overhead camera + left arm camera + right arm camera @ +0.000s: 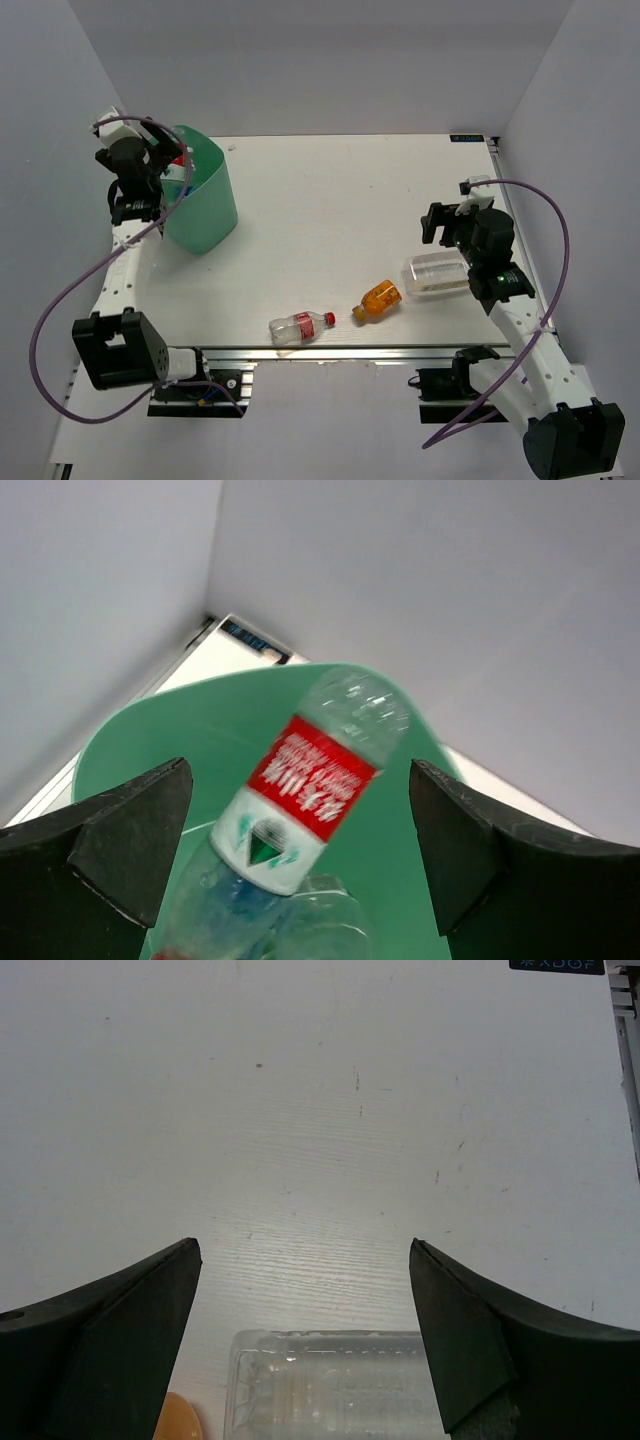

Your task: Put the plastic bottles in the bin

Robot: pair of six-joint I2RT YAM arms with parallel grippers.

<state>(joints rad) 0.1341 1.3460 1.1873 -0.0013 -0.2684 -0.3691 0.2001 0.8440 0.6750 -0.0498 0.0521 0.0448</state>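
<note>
The mint-green bin stands at the far left. My left gripper is open above its rim. In the left wrist view a clear bottle with a red and green-white label is blurred between and below the open fingers, inside the bin, on other bottles. A wide label-free bottle, an orange-filled bottle and a red-label bottle lie on the table. My right gripper is open and empty just beyond the wide bottle, fingers over bare table; the orange bottle shows beside it.
The white table is walled by grey panels at the back and sides. A metal rail runs along the near edge, close to the red-label bottle. A cable loops from each arm.
</note>
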